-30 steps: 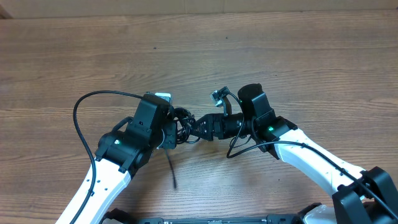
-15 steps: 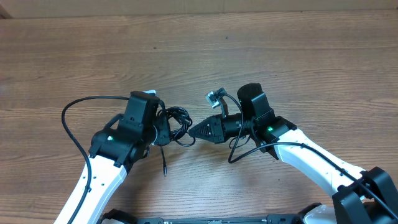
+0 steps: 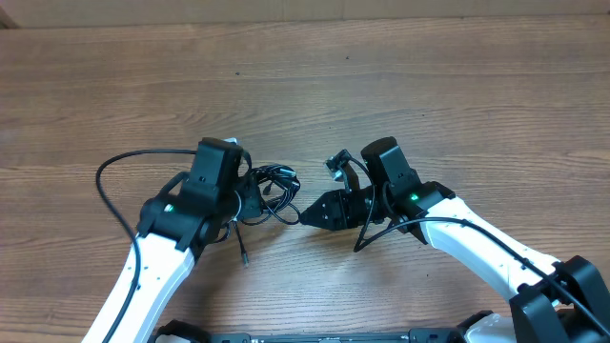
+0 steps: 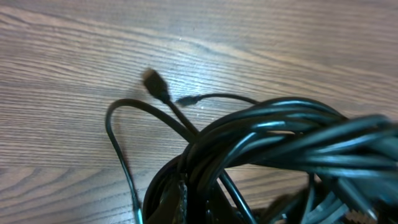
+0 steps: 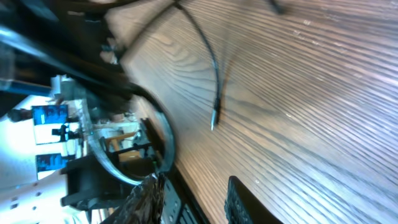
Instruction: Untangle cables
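Cables (image 3: 271,192): thin black cords knotted into one loose bundle held above the wooden table (image 3: 429,95); every place below is given from this bundle.
Left gripper (image 3: 250,200): at the bundle's left edge, fingers pressed together on a clump of strands. In its wrist view the cords run thick and close across the lens and hide the fingers.
Right gripper (image 3: 311,213): just right of the bundle and apart from it, tip pointing at it. Its fingers (image 5: 147,198) are part-spread with bare wood showing between them, pinching nothing.
Plug end (image 4: 155,84): a dark, blurred plug on a free strand, poking out above the bundle in the left wrist view.
Loose tail (image 3: 242,250): a single cord trailing from the bundle's lower left side toward the robot. I cannot tell whether it rests on the wood or hangs.
Step in hand: likely choosing a strand to work free. The left anchors the mass and the right is empty, lined up for a grasp.
Next move calls for: the right fingers to close on one strand only, best an outer loop on the bundle's right side, then pull away from the bundle against the left's grip. Catching two cords would tighten the knot.
Progress: early, by my reading; no cord lies separate from the bundle.
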You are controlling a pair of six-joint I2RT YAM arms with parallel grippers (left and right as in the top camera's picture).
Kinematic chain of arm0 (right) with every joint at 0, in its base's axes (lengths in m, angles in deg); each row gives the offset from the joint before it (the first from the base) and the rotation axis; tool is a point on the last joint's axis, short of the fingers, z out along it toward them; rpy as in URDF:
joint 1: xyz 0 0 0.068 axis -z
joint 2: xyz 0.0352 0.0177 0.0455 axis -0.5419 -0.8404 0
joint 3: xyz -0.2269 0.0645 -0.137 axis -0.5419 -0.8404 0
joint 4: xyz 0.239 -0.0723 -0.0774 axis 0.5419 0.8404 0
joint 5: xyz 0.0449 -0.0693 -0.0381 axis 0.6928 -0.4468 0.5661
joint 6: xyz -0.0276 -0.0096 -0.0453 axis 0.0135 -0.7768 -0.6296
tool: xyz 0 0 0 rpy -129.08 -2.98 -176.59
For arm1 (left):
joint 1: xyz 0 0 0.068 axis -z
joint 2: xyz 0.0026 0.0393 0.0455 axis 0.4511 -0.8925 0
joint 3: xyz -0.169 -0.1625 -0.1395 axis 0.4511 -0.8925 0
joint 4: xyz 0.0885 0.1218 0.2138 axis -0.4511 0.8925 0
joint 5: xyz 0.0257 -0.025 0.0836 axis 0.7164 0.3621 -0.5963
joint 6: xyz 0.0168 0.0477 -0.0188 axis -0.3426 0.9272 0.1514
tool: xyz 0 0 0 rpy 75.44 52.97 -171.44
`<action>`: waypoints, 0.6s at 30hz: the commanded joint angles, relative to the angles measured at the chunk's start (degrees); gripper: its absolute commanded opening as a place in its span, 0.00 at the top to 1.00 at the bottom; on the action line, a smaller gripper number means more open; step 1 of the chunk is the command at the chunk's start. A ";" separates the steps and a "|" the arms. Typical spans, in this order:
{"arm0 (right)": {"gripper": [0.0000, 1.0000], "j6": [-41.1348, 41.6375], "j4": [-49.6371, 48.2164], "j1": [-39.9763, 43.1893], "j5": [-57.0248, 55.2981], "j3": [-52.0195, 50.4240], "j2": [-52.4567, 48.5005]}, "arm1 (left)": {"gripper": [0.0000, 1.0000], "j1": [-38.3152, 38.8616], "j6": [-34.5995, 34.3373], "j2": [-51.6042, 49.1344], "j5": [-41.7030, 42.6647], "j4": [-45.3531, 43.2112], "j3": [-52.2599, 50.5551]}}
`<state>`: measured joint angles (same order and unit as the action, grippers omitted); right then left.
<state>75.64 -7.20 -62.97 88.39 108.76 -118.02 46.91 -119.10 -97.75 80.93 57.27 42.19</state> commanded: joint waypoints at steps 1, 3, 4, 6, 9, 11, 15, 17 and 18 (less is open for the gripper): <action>0.72 -2.62 2.21 2.27 -2.54 1.05 0.96 | 0.96 -0.37 0.39 6.51 2.21 0.74 0.46; 0.76 -2.62 4.83 4.35 -2.56 1.07 1.97 | 0.96 -0.37 2.05 9.27 2.32 1.95 0.46; 0.77 -2.64 6.84 6.12 -2.56 1.07 3.08 | 0.96 -0.31 3.50 10.95 2.32 3.04 0.46; 0.79 -2.64 9.18 8.24 -2.54 1.07 4.87 | 0.96 -0.24 4.87 12.24 2.32 4.55 0.46; 0.79 -2.75 12.63 11.19 -2.49 1.07 8.85 | 0.96 -0.24 4.85 13.20 2.29 6.88 0.46; 0.79 -3.34 14.62 12.37 -2.51 1.07 11.91 | 0.96 -0.24 4.83 13.18 2.29 7.98 0.44; 0.78 -4.55 17.64 13.14 -2.54 1.07 18.49 | 0.96 -0.22 4.74 12.70 2.49 8.50 0.42; 0.78 -4.57 19.10 13.14 -2.56 1.07 21.40 | 0.96 -0.22 4.61 12.61 2.73 8.22 0.42; 0.78 -4.57 19.91 13.14 -2.58 1.07 22.88 | 0.96 -0.22 4.50 12.61 2.71 8.00 0.42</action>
<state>72.26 11.59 -50.09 85.87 108.76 -99.23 46.91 -115.60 -85.12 82.59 65.99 42.19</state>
